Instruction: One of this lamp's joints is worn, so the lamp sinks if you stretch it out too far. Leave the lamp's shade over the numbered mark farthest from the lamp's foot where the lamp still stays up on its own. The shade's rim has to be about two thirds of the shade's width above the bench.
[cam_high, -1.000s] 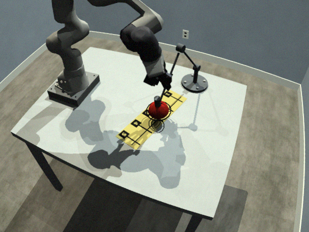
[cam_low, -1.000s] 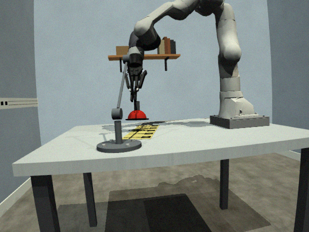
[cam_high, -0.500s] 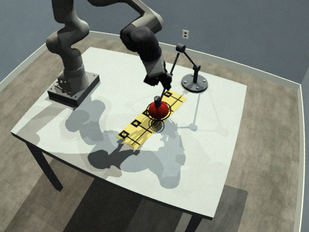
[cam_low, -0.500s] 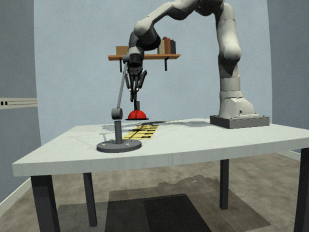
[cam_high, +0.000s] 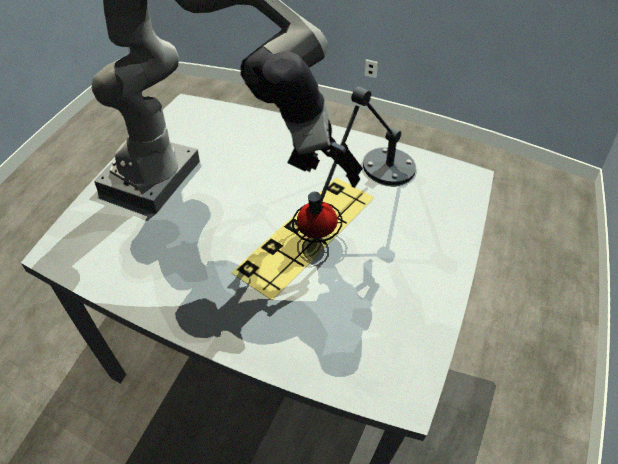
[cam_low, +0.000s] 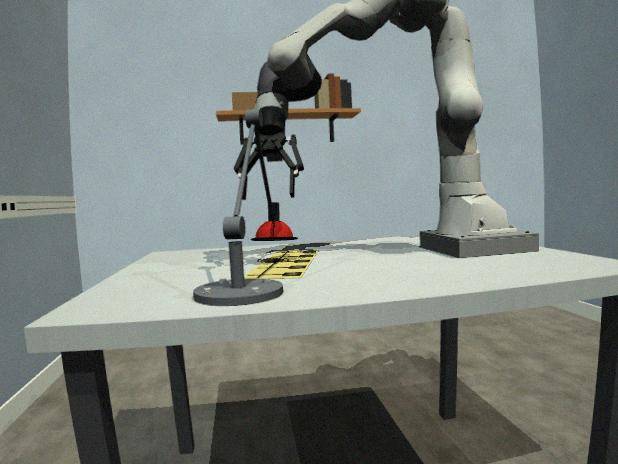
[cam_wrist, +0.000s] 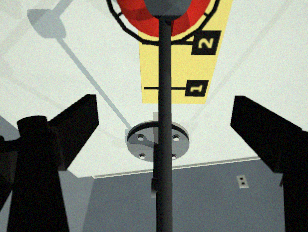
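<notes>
At frame center, the claw (cam_low: 269, 172) stands apart around the lamp's rod (cam_wrist: 164, 90), touching nothing, so the shade (cam_high: 317, 220) must hang unaided above the strip (cam_high: 260, 272).

Looks like a plain room used as a test bench: white table (cam_low: 350, 295), wall shelf (cam_low: 345, 113) with books (cam_low: 336, 92), wall socket (cam_high: 370, 68), bare floor (cam_low: 525, 360).

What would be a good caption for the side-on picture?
Open claw straddles the lamp's thin rod; red shade hangs above the yellow numbered strip.
</notes>
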